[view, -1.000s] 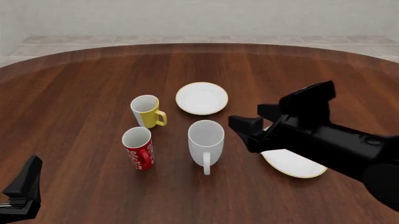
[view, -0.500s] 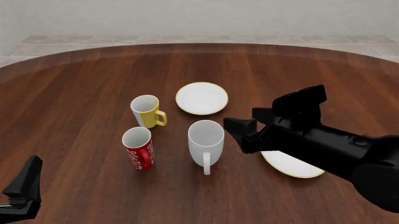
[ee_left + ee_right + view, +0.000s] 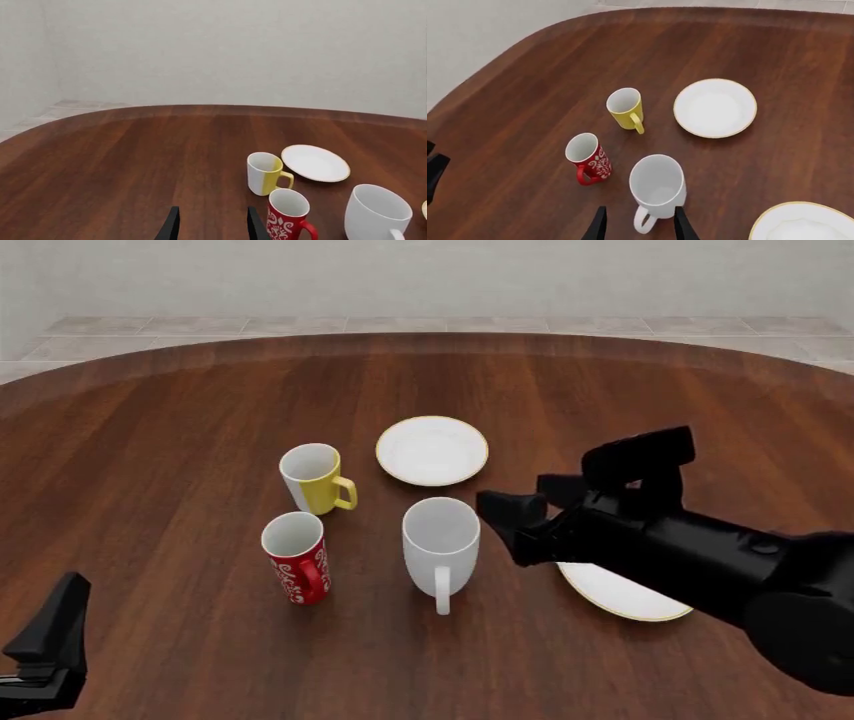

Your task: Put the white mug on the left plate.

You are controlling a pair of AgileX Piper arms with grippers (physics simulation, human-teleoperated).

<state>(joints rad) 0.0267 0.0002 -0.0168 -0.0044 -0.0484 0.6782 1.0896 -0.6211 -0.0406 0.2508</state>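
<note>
Right gripper (image 3: 525,512): I see its two dark fingers spread apart with nothing between them, hanging just to the right of the white mug and a little above the table; in my right wrist view the fingertips (image 3: 599,226) frame the mug's handle side without touching it.
Right arm (image 3: 707,565): it runs in from the lower right of the white mug and covers part of the larger plate.
White mug (image 3: 441,539): it stands upright on the wood, mouth open and empty, its loop handle turned toward my side of the table; no finger touches it.
Left plate (image 3: 431,450): it lies flat beyond the white mug, just past its far rim and apart from it, bare on top.
Larger plate (image 3: 625,593): it lies to the right of the white mug, half hidden under the right arm.
Red mug (image 3: 295,557): upright, to the left of the white mug and near it.
Yellow mug (image 3: 314,478): upright, beyond the red mug and left of the white mug, with its handle pointing toward the white mug's side.
Left gripper (image 3: 209,225): I see its fingers parked apart and empty, well to the left of the white mug and nearer to me.
Table (image 3: 160,440): dark round wood under everything.
</note>
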